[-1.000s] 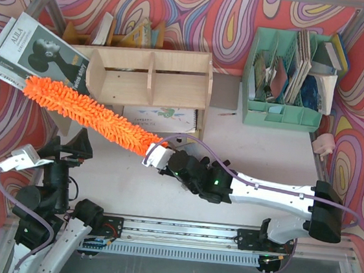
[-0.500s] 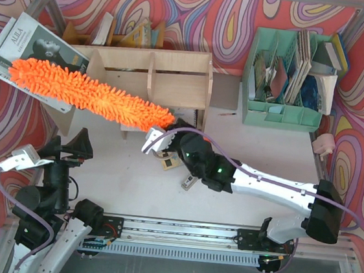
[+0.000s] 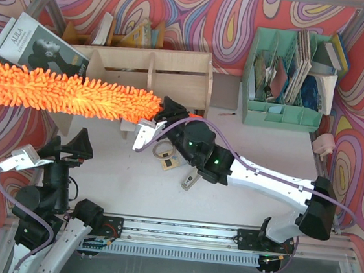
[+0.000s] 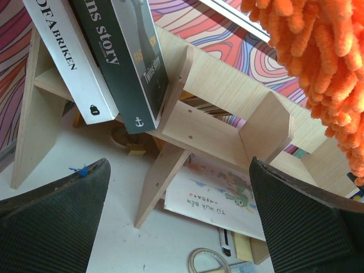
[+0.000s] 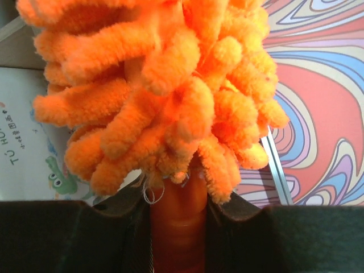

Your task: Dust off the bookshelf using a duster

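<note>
Right gripper (image 5: 176, 227): clamped on the handle of the duster (image 3: 69, 93), so its fluffy head lay level across the front of the bookshelf (image 3: 177, 61), overhanging the left end | Left gripper (image 4: 179, 216): wide apart, empty, raised beside the shelf, probably kept out of the sweep.

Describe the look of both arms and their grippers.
Both the left arm and right arm have white links, black joints and a lilac cable. A green light glows on the right one. The left gripper and right gripper have black, finely textured fingers.
</note>
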Available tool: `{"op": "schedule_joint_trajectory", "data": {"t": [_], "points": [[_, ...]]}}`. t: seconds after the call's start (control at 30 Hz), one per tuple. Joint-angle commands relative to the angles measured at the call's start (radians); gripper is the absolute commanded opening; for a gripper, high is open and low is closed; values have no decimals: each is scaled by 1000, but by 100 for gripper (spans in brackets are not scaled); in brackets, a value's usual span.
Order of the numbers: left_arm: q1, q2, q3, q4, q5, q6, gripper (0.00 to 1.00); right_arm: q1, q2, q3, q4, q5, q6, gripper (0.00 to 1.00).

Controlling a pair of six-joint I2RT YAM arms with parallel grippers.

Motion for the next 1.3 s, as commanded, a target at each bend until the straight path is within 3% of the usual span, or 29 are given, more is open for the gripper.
{"op": "schedule_joint_trajectory", "data": {"t": [0.0,0.7,1.27], "points": [[8,-16,9,2,20,-7,99,-17,20,83,73,-62,-75,0],[9,-16,22,-18,63,-9,98,-93,234,251,25,-98,-98,0],[10,-16,45,-68,54,-14,98,-110,244,89,31,-32,-96,0]]}}
